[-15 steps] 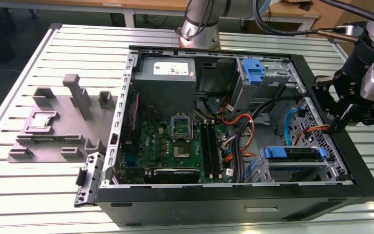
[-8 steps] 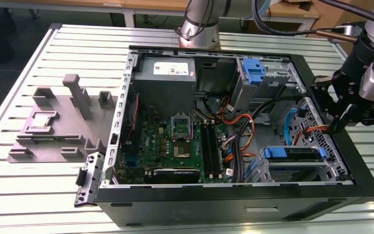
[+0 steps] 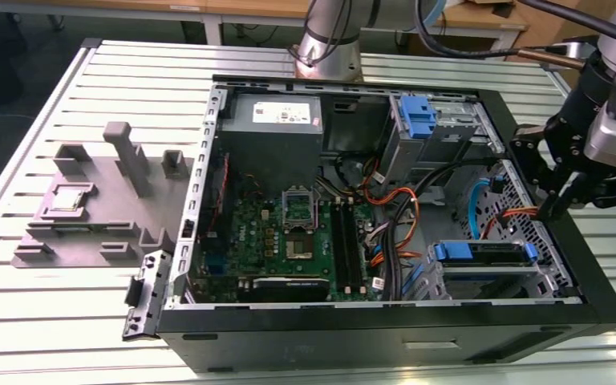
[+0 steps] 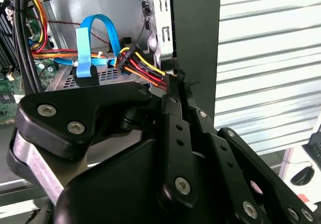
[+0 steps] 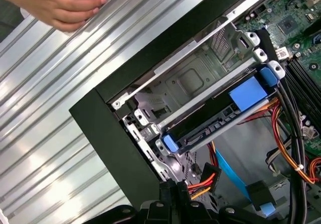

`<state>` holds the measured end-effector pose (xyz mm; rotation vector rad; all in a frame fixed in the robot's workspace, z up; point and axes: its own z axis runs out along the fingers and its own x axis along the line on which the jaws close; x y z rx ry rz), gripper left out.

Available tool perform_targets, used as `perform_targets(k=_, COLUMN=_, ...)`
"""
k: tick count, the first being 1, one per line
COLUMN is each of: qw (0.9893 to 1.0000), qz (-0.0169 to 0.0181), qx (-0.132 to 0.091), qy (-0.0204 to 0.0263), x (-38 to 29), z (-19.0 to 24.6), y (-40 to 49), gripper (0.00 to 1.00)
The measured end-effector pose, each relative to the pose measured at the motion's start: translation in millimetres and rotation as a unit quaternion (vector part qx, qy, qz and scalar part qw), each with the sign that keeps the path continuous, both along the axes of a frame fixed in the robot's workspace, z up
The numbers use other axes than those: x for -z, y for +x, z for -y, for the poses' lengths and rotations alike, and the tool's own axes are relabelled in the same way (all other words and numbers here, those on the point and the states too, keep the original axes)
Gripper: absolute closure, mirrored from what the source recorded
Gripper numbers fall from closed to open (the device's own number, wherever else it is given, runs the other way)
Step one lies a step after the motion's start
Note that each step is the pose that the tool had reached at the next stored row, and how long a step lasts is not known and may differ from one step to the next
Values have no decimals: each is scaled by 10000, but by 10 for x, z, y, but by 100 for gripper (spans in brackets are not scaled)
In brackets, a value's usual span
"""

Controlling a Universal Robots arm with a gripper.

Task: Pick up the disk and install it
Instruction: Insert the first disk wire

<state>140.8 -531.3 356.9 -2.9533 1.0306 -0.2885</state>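
Observation:
The disk (image 3: 484, 252) lies flat in the metal drive cage at the case's corner, on the exterior view's right, with blue rails at its ends. In the first wrist view the disk (image 5: 210, 119) shows a dark side, a blue tab and blue end clips, seated in the cage. My gripper (image 3: 552, 208) hangs over the case's side wall, above and just outside the cage, apart from the disk. Both wrist views show its black fingers (image 4: 173, 98) nearly closed, with a power plug's wires between them; the gripper (image 5: 170, 186) tips point toward the case wall.
The power plug on the held red, yellow and orange wires (image 5: 206, 176) and a blue data cable (image 4: 95, 25) hang near the fingertips. A blue bracket (image 3: 416, 117) stands at the case's back. A person's hand (image 5: 55, 3) rests on the slatted table outside the case.

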Motion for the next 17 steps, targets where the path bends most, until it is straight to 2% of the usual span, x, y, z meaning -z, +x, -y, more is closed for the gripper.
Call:
perform_targets(k=3, qw=9999, qz=0, qx=173, qy=-10, x=0, z=0, y=1, gripper=83)
perform_targets(k=17, qw=9998, qz=0, qx=180, qy=-10, x=0, z=0, y=0, gripper=83)
